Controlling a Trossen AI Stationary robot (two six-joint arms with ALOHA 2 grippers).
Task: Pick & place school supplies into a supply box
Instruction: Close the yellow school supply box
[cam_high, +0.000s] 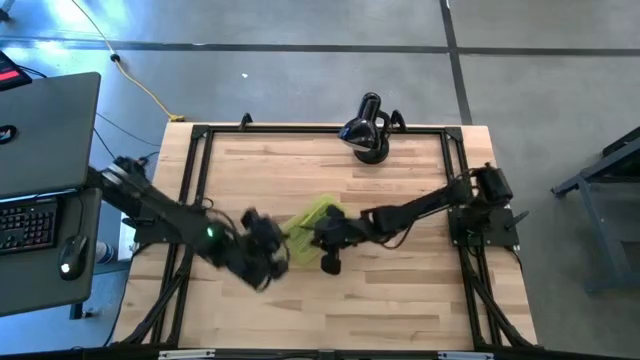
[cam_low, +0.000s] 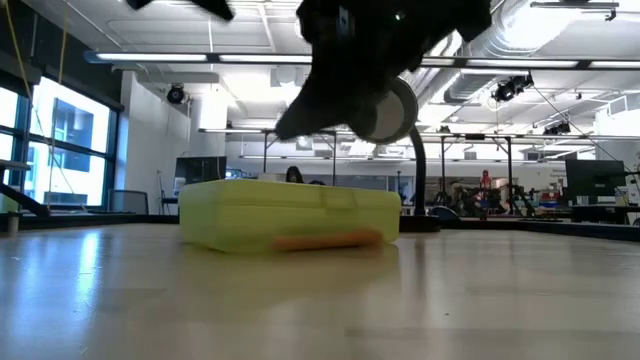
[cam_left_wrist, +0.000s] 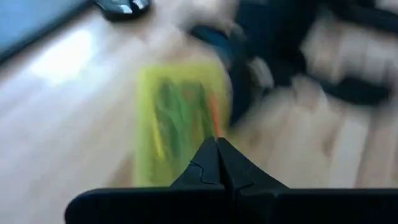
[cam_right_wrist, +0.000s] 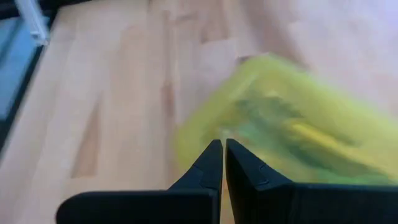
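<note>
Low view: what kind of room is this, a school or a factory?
Probably a lab or workshop: ceiling light strips and ducts, desks with monitors behind the table, and a monitor beside it.

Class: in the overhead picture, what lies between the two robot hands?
The translucent yellow-green plastic supply box lies between the left hand and right hand.

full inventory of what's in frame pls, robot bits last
supply box: 1, translucent yellow-green, mid-table between the two arms, lid shut; green and yellow supplies show through it
orange pencil: 1, orange, inside the box, seen through its near side in the low view
table: 1, light wood, black frame
black domed device: 1, black, table's far edge
monitor: 1, grey, side desk left of table
keyboard: 1, black, same desk
left pincer: shut, empty, beside the box
right pincer: shut, empty, over the box's edge
</note>
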